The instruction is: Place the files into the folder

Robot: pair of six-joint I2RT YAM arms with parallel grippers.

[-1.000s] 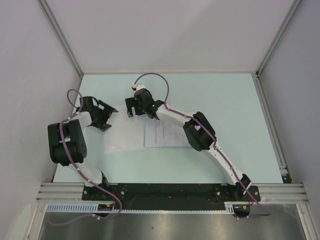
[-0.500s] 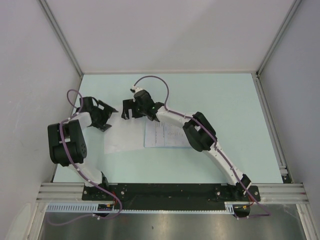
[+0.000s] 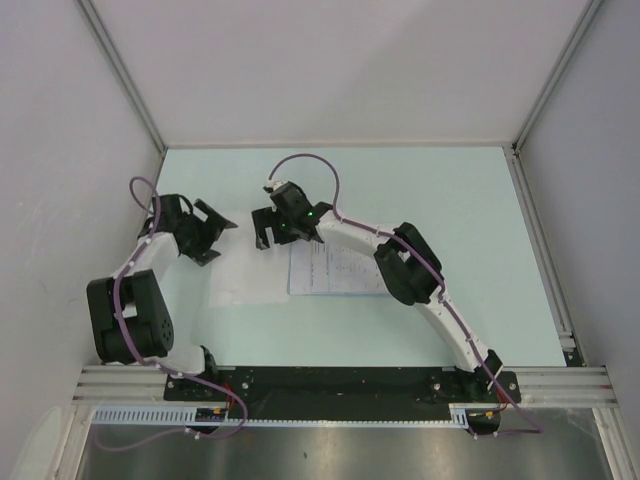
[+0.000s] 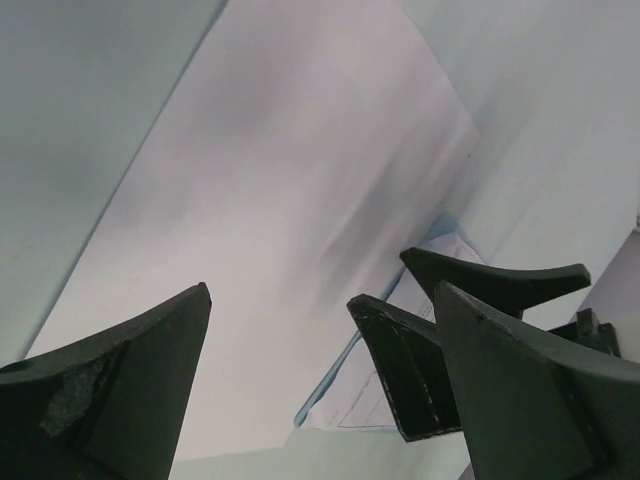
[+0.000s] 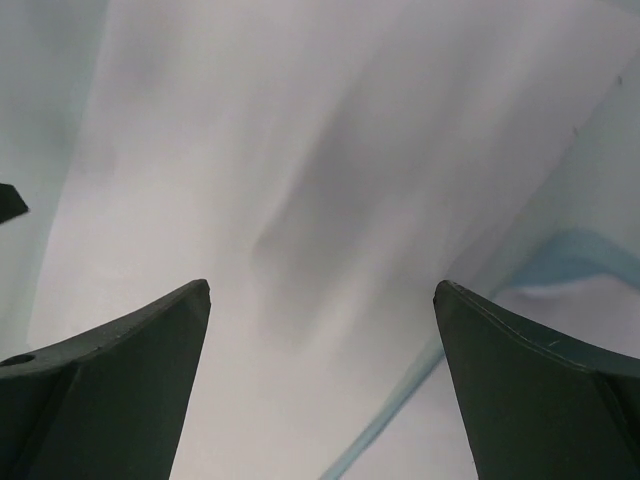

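A blank-looking white sheet (image 3: pixel 248 278) of the files lies flat on the table, left of the folder (image 3: pixel 335 270), a pale-blue sleeve with a printed sheet showing in it. In the left wrist view the white sheet (image 4: pixel 290 200) fills the middle, and the folder's blue edge (image 4: pixel 335 375) and the printed page (image 4: pixel 385 410) lie below it. My left gripper (image 3: pixel 216 238) hovers open at the sheet's far left corner, my right gripper (image 3: pixel 280 240) open over its far right part. The right wrist view shows the sheet (image 5: pixel 300 180) and the folder's edge (image 5: pixel 400 420) between empty fingers.
Grey walls with metal rails close the pale mint table (image 3: pixel 450 200) on the left, back and right. The right arm's forearm (image 3: pixel 405 270) reaches across the folder's right end. The right gripper's black fingers (image 4: pixel 400 375) show close beside my left gripper.
The right gripper has shifted slightly toward the sheet. The left arm's elbow has dropped toward the near edge while its gripper stays in place. Both grippers remain open.
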